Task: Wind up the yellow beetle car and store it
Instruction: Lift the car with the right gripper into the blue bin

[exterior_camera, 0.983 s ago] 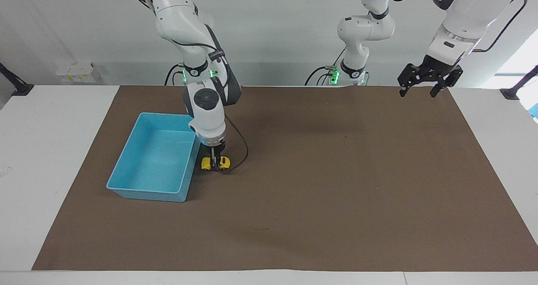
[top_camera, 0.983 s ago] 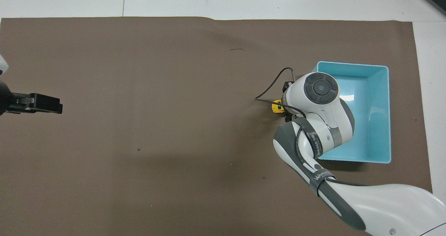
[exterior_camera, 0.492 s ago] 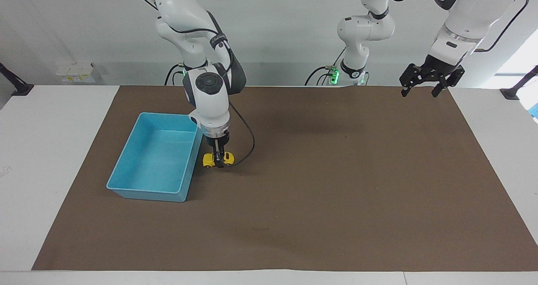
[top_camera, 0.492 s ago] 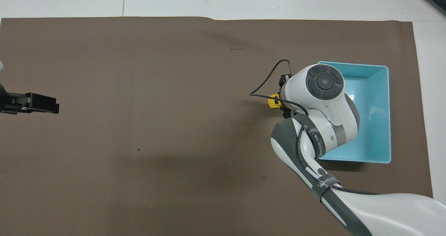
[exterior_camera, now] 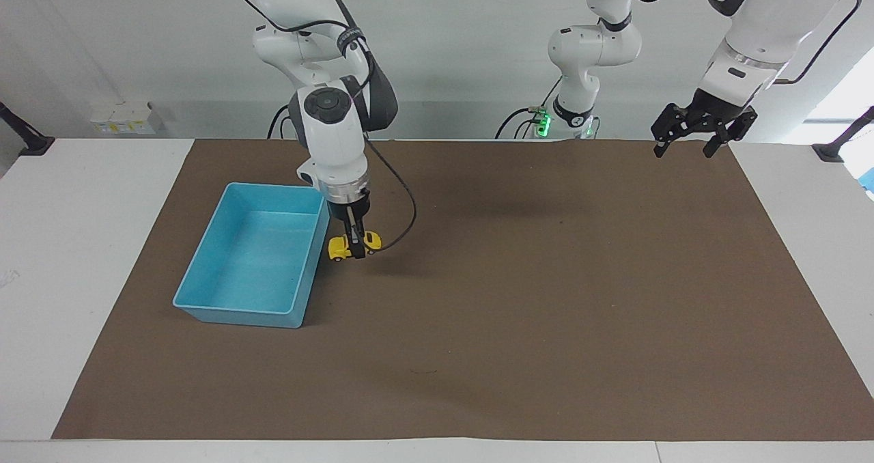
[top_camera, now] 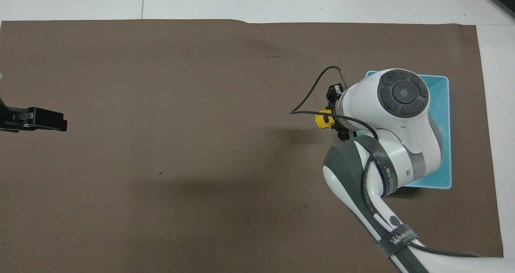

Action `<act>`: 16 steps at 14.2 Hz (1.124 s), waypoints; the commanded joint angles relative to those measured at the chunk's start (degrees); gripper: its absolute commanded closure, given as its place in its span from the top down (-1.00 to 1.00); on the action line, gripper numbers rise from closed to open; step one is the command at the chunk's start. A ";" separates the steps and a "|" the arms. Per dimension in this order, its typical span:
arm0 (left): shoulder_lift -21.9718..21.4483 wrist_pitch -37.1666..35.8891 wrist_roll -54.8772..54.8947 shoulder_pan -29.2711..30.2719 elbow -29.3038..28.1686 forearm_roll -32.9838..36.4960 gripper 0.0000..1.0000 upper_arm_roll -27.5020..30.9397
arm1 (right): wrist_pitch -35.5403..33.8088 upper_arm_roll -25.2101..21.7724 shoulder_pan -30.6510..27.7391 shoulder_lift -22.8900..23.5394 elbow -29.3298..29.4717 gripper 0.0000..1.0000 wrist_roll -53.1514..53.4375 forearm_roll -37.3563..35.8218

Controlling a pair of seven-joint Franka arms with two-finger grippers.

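Bright yellow on the beetle car [exterior_camera: 351, 246], with dark windows and small black wheels, pinched between the black fingers of the right hand [exterior_camera: 354, 247]. Just beside that hand, the bin [exterior_camera: 239, 313] is a plain light blue, inside and out. Under the hand, a flat brown mat [exterior_camera: 546, 299] covers the white bench [exterior_camera: 68, 258]. The right arm [exterior_camera: 331, 142] is white with dark grey joints and a black cable. Well apart from it, the left hand [exterior_camera: 695, 125] is all black on a white arm.
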 commanded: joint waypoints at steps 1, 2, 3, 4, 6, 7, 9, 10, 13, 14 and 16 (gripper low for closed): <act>-0.77 -0.82 -0.30 0.28 -0.30 -0.36 1.00 0.17 | -2.32 0.43 -0.64 -1.62 0.73 -1.00 -4.48 1.14; -0.77 -0.82 -0.30 0.28 -0.30 -0.36 1.00 0.17 | -3.63 0.43 -0.72 -1.71 1.61 -1.00 -6.84 1.23; -0.77 -0.82 -0.30 0.19 -0.30 -0.36 1.00 0.17 | -5.04 0.43 -1.07 -1.97 2.49 -1.00 -9.82 2.10; -0.77 -0.82 -0.30 0.19 -0.30 -0.36 1.00 0.17 | -6.27 0.17 -1.42 -2.15 3.45 -1.00 -13.07 3.59; -0.77 -0.82 -0.30 0.28 -0.30 -0.36 1.00 0.17 | -7.60 -0.10 -3.35 -3.11 3.90 -1.00 -21.06 5.36; -0.77 -0.82 -0.30 0.28 -0.30 -0.36 1.00 0.17 | -7.95 -0.18 -4.32 -3.38 3.90 -1.00 -24.75 5.88; -0.77 -0.82 -0.30 0.19 -0.30 -0.36 1.00 0.17 | -8.74 -0.18 -6.51 -3.91 3.90 -1.00 -30.65 6.41; -0.77 -0.82 -0.30 0.28 -0.30 -0.36 1.00 0.17 | -9.18 -0.18 -7.48 -4.08 3.90 -1.00 -34.07 6.42; -0.77 -0.82 -0.30 0.28 -0.30 -0.36 1.00 0.17 | -10.14 -0.27 -10.03 -4.61 3.90 -1.00 -43.04 6.42; -0.77 -0.82 -0.30 0.28 -0.30 -0.36 1.00 0.17 | -10.50 -0.27 -10.74 -4.61 3.90 -1.00 -46.12 6.33; -0.77 -0.82 -0.30 0.28 -0.30 -0.36 1.00 0.17 | -11.11 -0.36 -12.05 -4.70 3.82 -1.00 -52.27 6.24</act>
